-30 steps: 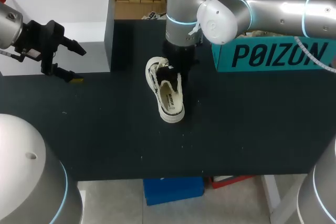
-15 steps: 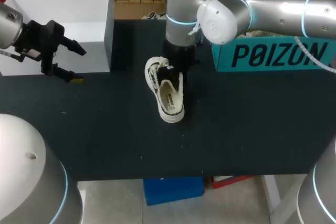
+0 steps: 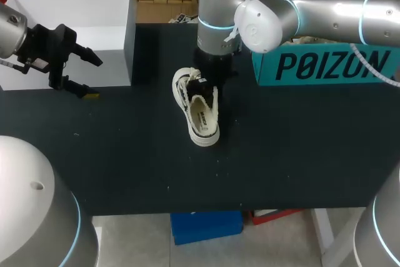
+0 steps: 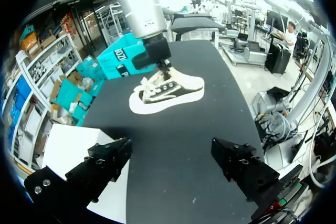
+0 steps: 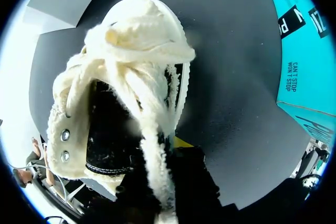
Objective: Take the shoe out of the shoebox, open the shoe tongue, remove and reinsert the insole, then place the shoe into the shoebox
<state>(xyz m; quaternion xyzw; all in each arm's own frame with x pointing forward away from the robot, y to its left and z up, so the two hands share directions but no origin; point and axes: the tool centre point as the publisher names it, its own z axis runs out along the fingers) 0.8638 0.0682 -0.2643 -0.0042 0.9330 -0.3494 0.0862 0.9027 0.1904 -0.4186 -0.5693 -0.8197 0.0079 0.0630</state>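
A cream low shoe (image 3: 200,114) with fuzzy laces lies on the black table (image 3: 125,154), toe toward the far side. My right gripper (image 3: 204,85) comes straight down onto its lace and tongue area. In the right wrist view the gripper (image 5: 157,182) is shut on a fuzzy cream strip of the shoe (image 5: 131,51) beside the black tongue (image 5: 107,135), and one yellow tip (image 5: 181,141) shows. My left gripper (image 3: 94,79) hangs open and holds nothing at the far left; in its own view (image 4: 172,150) the shoe (image 4: 165,90) lies well ahead of it.
An open white box (image 3: 128,48) stands at the back left, just behind my left gripper. The teal shoebox (image 3: 325,64) stands at the back right, close to the right arm. Bare table stretches in front of the shoe toward the near edge.
The shoe has shifted a trifle under the right gripper. Both arms stay where they were.
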